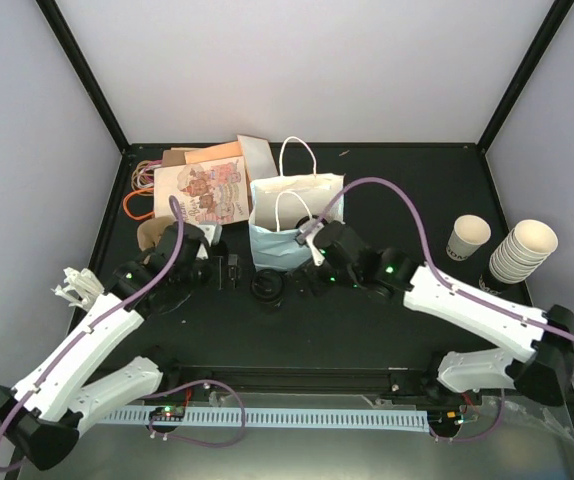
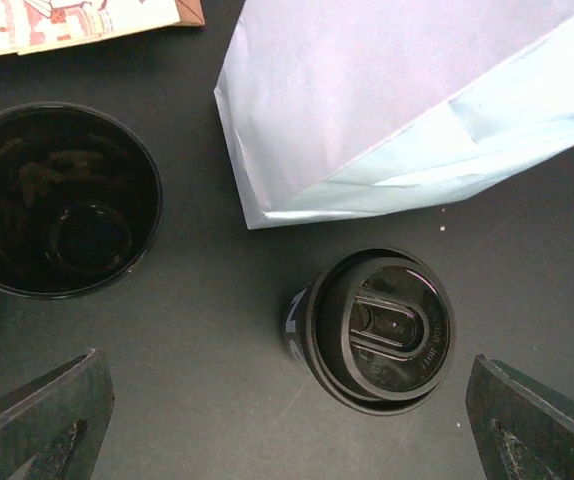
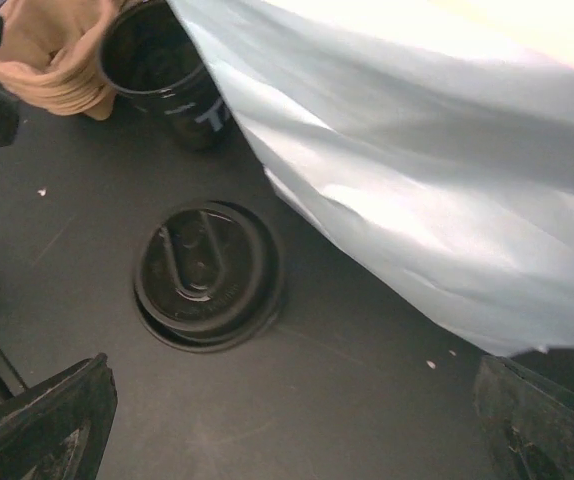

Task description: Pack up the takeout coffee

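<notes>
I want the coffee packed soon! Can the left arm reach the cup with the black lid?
Probably yes. The left end effector hangs open above the takeout coffee, nothing covers its lid, and the paper bag stands beside it.

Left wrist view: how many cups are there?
2. The lidded takeout coffee sits just below the pale bag; a lidless dark cup stands at the left edge. More may lie outside this view.

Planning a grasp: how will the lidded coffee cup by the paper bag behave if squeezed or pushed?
The lidded coffee cup stands upright, so a high push may tip it; being round, it would likely roll. A hard squeeze might pop its lid.
</notes>
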